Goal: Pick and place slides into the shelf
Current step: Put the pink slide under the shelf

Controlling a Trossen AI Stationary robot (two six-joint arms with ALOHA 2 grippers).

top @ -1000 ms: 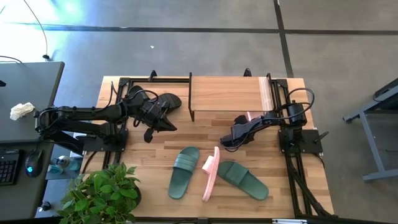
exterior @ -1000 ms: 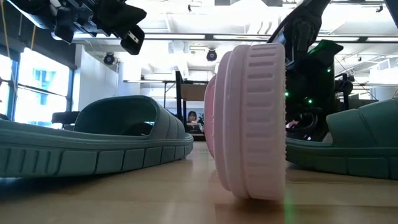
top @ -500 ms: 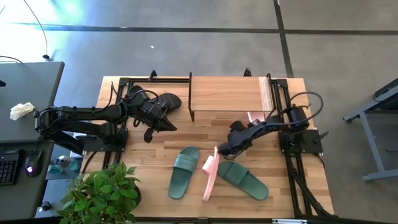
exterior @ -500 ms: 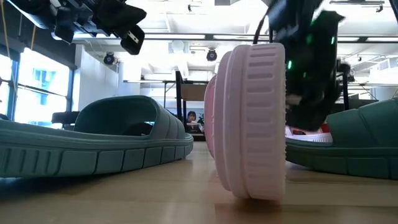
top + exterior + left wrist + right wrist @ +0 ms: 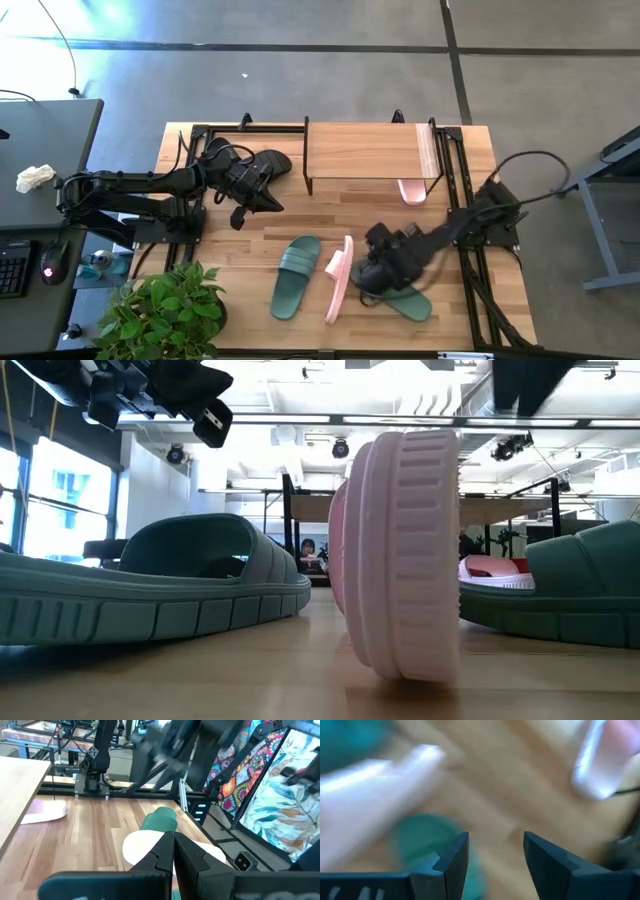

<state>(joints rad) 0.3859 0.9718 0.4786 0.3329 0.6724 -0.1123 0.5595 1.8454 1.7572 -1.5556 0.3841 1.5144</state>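
The shelf stands at the table's far edge. One pale pink slide lies under its right end, also seen in the left wrist view. A second pink slide stands on its side edge between two dark green slides, one on the left and one on the right. My right gripper hovers open over the strap end of the right green slide, fingers apart in its wrist view. My left gripper waits shut and raised, left of the shelf. A black slide shows by my left gripper.
A potted plant sits at the table's near left corner. Black frame rails run along both table sides. Bare wood lies between the shelf and the slides. A desk with a keyboard stands left of the table.
My right gripper has swung from beside the shelf's right end toward the table's near edge and now hangs over the right green slide. The pink slide under the shelf's right end has stayed where it was, now uncovered.
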